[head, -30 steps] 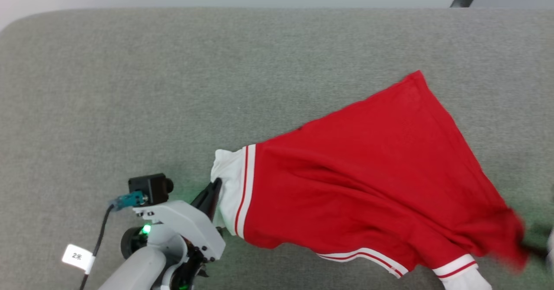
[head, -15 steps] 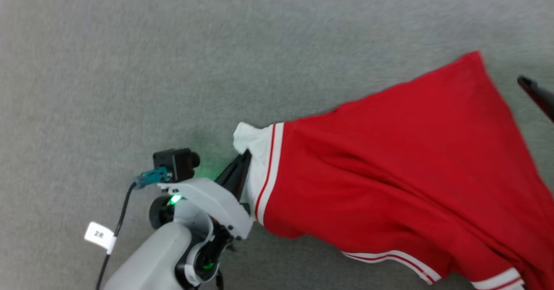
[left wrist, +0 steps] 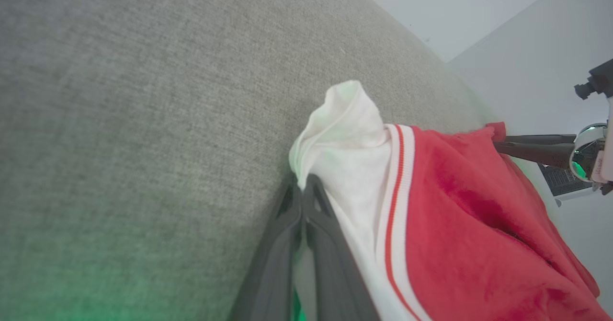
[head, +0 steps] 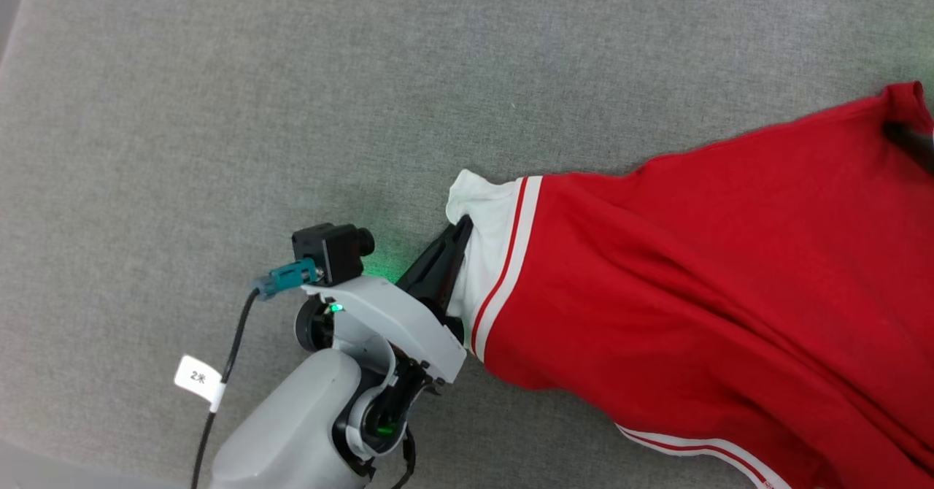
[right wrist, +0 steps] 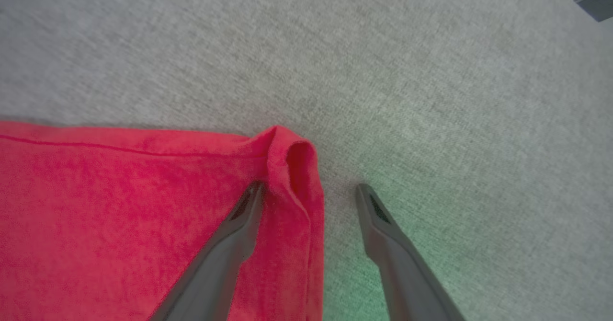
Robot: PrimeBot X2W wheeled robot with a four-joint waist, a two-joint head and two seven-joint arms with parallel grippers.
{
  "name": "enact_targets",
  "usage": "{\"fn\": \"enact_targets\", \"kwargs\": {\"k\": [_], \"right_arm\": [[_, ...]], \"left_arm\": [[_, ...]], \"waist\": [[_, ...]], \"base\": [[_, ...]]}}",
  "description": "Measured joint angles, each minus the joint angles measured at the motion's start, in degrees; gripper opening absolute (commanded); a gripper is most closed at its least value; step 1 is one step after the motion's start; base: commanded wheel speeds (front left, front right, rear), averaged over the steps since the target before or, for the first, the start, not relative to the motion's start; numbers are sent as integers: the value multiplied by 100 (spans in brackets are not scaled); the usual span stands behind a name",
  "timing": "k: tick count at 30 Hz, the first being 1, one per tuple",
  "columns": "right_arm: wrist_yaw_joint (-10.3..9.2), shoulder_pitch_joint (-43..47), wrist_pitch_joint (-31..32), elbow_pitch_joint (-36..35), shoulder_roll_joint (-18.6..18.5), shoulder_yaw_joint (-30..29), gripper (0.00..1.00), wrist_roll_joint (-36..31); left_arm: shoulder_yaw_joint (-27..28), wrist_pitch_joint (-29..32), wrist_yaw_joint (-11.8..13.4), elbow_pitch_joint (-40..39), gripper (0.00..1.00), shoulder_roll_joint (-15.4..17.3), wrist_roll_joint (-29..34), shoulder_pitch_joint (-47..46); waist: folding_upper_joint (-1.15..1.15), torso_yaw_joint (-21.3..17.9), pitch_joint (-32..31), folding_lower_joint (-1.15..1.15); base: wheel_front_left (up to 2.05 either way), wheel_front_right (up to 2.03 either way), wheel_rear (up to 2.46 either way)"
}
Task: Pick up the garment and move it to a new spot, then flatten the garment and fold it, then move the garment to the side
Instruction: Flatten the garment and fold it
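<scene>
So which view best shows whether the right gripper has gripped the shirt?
The right wrist view: the right gripper stands open, its fingers straddling the shirt's red corner. The head view shows a dark finger at its edge; the left wrist view shows it distant, side-on.

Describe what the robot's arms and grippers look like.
The left gripper has two long, dark, tapering fingers on a pale grey wrist bracket with a green light. A small black camera sits on it, with a teal connector, a black cable and a white tag. The forearm is smooth pale grey. The right gripper has matching dark grey fingers.
</scene>
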Motion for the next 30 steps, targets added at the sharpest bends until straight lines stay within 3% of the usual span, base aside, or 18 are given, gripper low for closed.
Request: {"fn": "enact_targets", "kwargs": {"k": [6, 12, 17, 20, 23, 30], "right_arm": [[1, -105, -616, 310, 138, 44, 0, 233], [4, -393, -1519, 911, 455, -479, 0, 318], [4, -945, -2241, 1426, 737, -961, 0, 152], [4, -1453, -2647, 1737, 870, -1250, 0, -49], [5, -2063, -3051, 2034, 1016, -1546, 0, -216], [13, -3470, -4060, 2652, 1473, -2072, 0, -746]], "left_arm": [[12, -42, -81, 98, 0, 1, -24, -21], [243, 43, -137, 250, 0, 285, -19, -544], [465, 212, -169, 442, 0, 363, 118, -1728], [749, 323, -266, 694, 0, 220, -40, -2593], [1010, 380, -320, 1221, 0, 77, -159, -3551], [1407, -101, -327, 2660, 0, -75, 9, -5671]], "waist": [[0, -41, -100, -1], [0, -134, -212, 0], [0, -253, -221, 0], [0, -324, -170, 0], [0, -395, -76, 0], [0, -700, 142, 0]], "base": [[0, 0, 0], [0, 0, 0], [0, 0, 0], [0, 0, 0], [0, 0, 0], [0, 0, 0]]}}
